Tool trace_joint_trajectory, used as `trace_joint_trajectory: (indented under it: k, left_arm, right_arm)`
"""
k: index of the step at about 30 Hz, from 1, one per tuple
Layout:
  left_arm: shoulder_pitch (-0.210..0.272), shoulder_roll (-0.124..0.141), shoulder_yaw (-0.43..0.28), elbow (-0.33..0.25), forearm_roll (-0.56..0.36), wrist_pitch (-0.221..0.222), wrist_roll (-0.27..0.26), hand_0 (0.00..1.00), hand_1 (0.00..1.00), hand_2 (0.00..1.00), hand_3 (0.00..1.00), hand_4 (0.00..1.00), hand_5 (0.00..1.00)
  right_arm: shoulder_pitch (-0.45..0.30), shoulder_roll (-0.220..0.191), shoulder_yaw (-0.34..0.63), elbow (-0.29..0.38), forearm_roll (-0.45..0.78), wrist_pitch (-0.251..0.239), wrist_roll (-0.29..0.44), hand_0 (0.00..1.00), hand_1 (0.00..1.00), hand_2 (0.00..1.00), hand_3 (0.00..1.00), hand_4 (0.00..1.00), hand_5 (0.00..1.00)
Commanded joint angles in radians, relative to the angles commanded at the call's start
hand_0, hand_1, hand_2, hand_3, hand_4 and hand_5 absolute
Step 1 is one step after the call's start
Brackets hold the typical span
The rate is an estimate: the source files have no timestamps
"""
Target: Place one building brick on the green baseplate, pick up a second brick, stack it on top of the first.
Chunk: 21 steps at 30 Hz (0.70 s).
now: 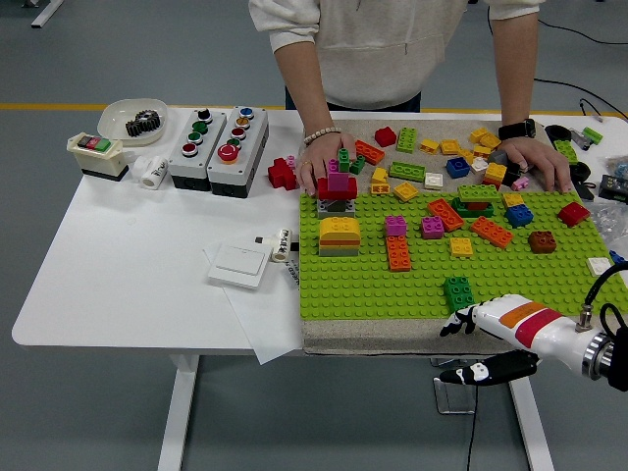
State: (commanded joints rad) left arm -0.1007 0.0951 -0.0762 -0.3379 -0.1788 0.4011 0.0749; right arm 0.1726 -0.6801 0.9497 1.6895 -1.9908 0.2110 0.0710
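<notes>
From the head view we saw the right hand [481, 343] hanging off the tabletop's [137, 275] near edge, fingers loosely spread and holding nothing. The dark green brick [457, 292] sat on the green baseplate [373, 289] near its front edge, just up from that hand and apart from it. The person's hands [322, 169] rested at the baseplate's far edge.

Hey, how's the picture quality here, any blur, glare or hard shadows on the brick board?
Head view: lighting is even and soft, with no glare on the green baseplate or the white table. Shadows are faint and short under the bricks, such as the green brick. Focus is sharp across the table. The right hand at the near edge shows no obvious motion blur.
</notes>
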Motion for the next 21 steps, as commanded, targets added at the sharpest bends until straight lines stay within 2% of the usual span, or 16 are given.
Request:
trace_joint_trajectory:
  k: [8,21]
  left_arm:
    - [0.000,-0.001,-0.003,0.000,0.004,0.001,0.002,0.822,0.787,0.776,0.601,0.676,0.677]
    - [0.005,-0.001,-0.014,0.001,0.025,0.004,0.012,0.822,0.788,0.777,0.601,0.677,0.677]
  right_arm:
    - [0.011,0.013,-0.003,-0.024,-0.003,-0.007,-0.002,0.600,0.657,0.707,0.735,0.998,0.998]
    - [0.023,0.021,-0.008,-0.034,0.004,-0.004,-0.001,0.604,0.661,0.712,0.739,0.998,0.998]
